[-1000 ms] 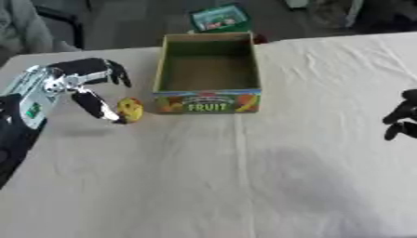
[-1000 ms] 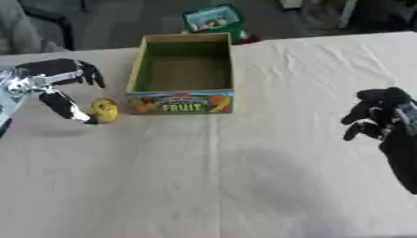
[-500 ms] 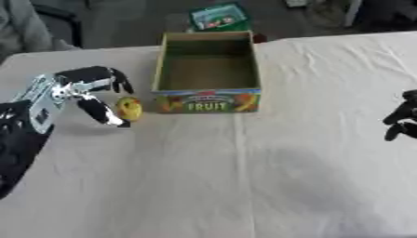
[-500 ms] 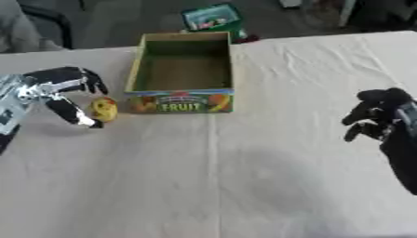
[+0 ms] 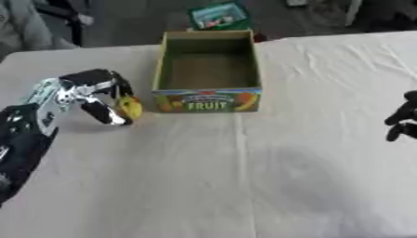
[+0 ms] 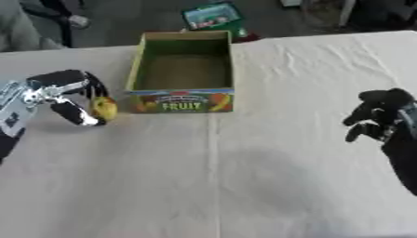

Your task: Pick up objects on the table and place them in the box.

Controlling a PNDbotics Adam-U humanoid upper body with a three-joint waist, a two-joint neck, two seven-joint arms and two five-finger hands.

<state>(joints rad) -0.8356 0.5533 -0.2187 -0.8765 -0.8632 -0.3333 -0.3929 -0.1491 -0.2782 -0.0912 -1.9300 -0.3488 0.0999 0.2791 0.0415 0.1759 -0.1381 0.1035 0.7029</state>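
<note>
Closing in now, the left hand (image 5: 91, 91) has come down from a second ago and its curled fingers and thumb have come right around the small yellow fruit (image 5: 129, 107), which sits on the white tablecloth (image 5: 244, 176) just beside the box's left front corner. Thumb below, fingers arched over the top, and the fruit looks pinched between them, though it seems to be resting on the cloth rather than lifted. Moving across: the cardboard fruit box (image 5: 209, 69) stands upright and open, with "FRUIT" printed on its front panel, and as far as I can see its inside is bare, nothing dropped in yet. So the job looks barely begun, with the grasp being made and the lift and carry over the box wall yet to come. Beyond the table's far edge an open green bin stands on the floor, out of play. Over on the far side, the right hand (image 6: 376, 116) hangs idle above the cloth, fingers curled and holding nothing, well apart from the box.
</note>
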